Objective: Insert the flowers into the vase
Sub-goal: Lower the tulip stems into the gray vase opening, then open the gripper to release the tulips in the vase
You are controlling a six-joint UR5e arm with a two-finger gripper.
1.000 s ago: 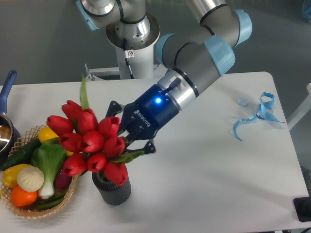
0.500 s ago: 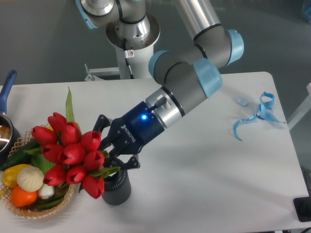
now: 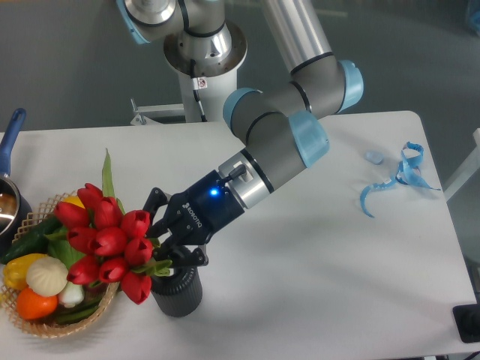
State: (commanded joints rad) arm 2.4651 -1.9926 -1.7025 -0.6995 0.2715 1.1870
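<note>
The hand (image 3: pixel 163 241) pinches the flowers (image 3: pixel 105 244) by their stems, its dark fingers (image 3: pixel 184 254) pressed in on the bunch just above the vase (image 3: pixel 177 287). The red buds lean out to the left, over the right edge of the wicker basket (image 3: pixel 45 324) of vegetables, with one long green leaf sticking up. The vase stands upright near the front edge of the white table (image 3: pixel 315 255), just right of the basket. A blue ribbon (image 3: pixel 394 180) lies far off to the right
</note>
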